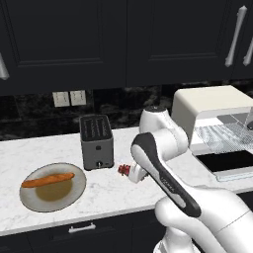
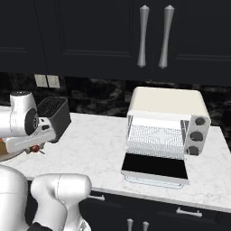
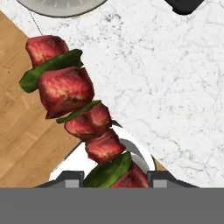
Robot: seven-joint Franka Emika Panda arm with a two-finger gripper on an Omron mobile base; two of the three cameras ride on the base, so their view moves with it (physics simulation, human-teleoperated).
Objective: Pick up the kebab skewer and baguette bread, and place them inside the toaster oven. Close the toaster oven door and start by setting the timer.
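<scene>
Holding the skewer (image 3: 83, 118) pinched between the jaws (image 3: 114, 178), lifted over the white counter (image 1: 118, 190) right by the grey toaster (image 1: 96, 142). Baguette (image 1: 47, 180) sits on the plate (image 1: 33, 202), and the oven (image 2: 168, 122) has its door (image 2: 154, 167) dropped open.

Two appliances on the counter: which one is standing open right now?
The cream-white toaster oven on the right, with its glass door folded down flat. The dark-grey slot toaster has no door.
</scene>
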